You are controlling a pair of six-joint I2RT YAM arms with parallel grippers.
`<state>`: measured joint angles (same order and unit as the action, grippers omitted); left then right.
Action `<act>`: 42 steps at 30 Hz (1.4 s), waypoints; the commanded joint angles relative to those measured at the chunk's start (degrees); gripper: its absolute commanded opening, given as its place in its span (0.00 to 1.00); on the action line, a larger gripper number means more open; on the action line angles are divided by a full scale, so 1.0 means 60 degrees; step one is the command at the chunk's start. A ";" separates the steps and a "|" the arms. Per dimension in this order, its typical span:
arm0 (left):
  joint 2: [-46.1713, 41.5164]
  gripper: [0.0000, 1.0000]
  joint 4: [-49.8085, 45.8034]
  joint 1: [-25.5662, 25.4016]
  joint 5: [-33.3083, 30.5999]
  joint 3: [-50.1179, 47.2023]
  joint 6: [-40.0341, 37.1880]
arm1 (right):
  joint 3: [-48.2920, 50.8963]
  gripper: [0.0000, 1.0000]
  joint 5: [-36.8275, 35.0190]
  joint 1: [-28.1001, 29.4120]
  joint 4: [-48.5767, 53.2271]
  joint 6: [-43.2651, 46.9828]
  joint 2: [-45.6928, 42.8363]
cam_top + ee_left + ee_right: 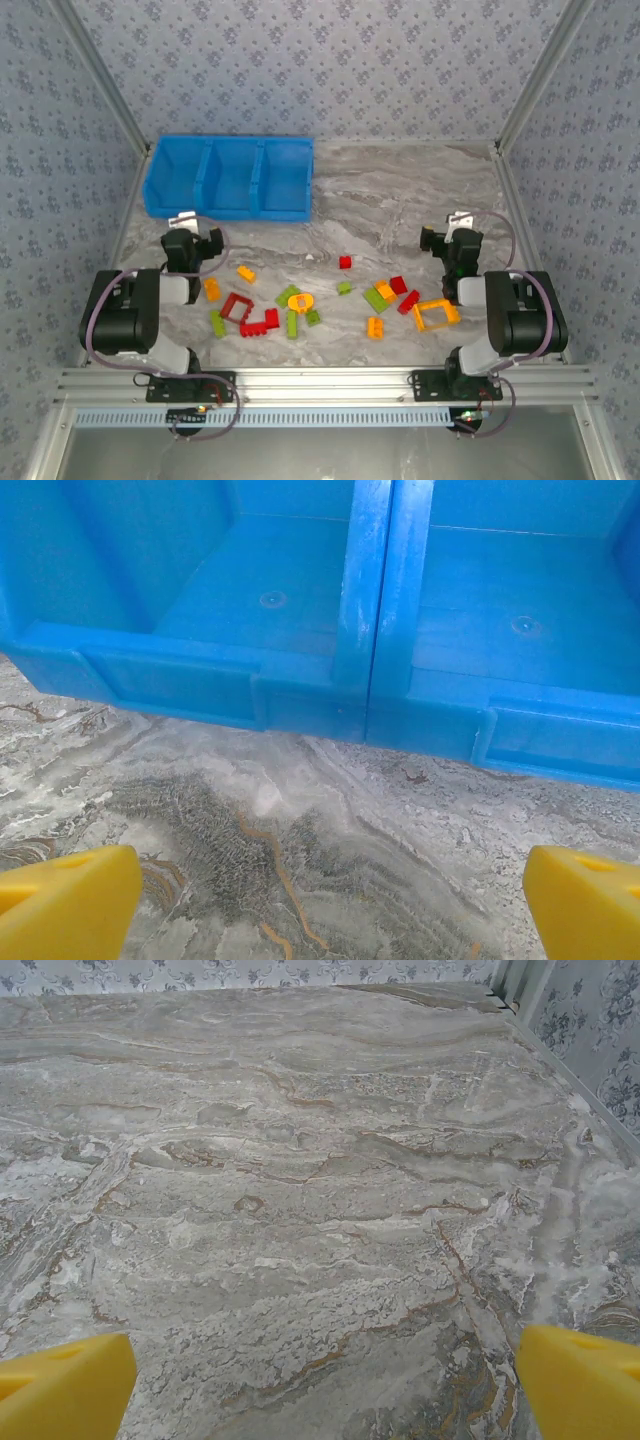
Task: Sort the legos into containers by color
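Blue bin (230, 210) takes the far-left corner, right ahead of left gripper (327, 905). Its front wall crosses that path, with a strip of bare table (300, 830) between. Compartments open from above, dividers between them. Right of the bin, table free all the way to the right wall (590, 150). Right gripper (322, 1385) faces bare marble, right wall near on its side. Legos (300, 300) scattered between the arms toward the near edge: left bunch tight, right bunch looser, small gaps. Open lane beyond them.

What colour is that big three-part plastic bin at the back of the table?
The rectangular plastic bin is bright blue all over, clearest in the left wrist view.
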<state>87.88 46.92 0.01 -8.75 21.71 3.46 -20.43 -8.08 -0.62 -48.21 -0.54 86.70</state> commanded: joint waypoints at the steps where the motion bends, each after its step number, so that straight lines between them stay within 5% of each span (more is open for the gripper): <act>1: -0.0021 0.98 0.0149 0.0057 0.0125 0.0204 -0.0082 | -0.0198 1.00 0.0099 -0.0076 0.0109 0.0075 0.0072; 26: -0.0329 0.98 0.0254 -0.0025 0.0228 0.0158 -0.0257 | -0.0164 1.00 0.0085 -0.0070 0.0071 0.0088 0.0051; 28: -0.2179 0.98 -0.1749 -0.0785 -0.0743 0.0468 -0.0806 | -0.0227 1.00 -0.0197 0.0230 0.0848 0.0391 -0.0848; 31: -0.5130 0.98 -0.3335 -0.1670 -0.0854 0.0936 -0.0941 | -0.1169 1.00 -0.1622 0.1533 0.3505 0.1051 -0.3332; 34: -0.6746 0.98 -0.5686 -0.3104 -0.1633 0.2727 -0.1379 | -0.2714 1.00 -0.1995 0.3018 0.5977 0.0547 -0.5910; 36: -0.6923 0.98 -0.8251 -0.3823 -0.2768 0.4673 -0.0124 | -0.4297 1.00 -0.1223 0.3608 0.8105 -0.1078 -0.6549; 38: -0.6709 0.98 -1.1803 -0.3775 -0.2568 0.6719 0.2264 | -0.5538 1.00 -0.0106 0.3620 1.0176 -0.3464 -0.6542; 40: -0.6729 0.98 -1.2523 -0.3572 -0.2396 0.7147 0.3396 | -0.6068 1.00 0.0400 0.3539 1.1759 -0.5658 -0.6376; 42: -0.6614 0.98 -1.2765 -0.2989 -0.1295 0.7445 0.3576 | -0.6316 0.82 0.1780 0.3775 1.1759 -0.5208 -0.6309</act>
<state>46.50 -9.91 -20.69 -19.46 66.04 15.38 -59.68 -7.44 20.73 2.85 -20.45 45.71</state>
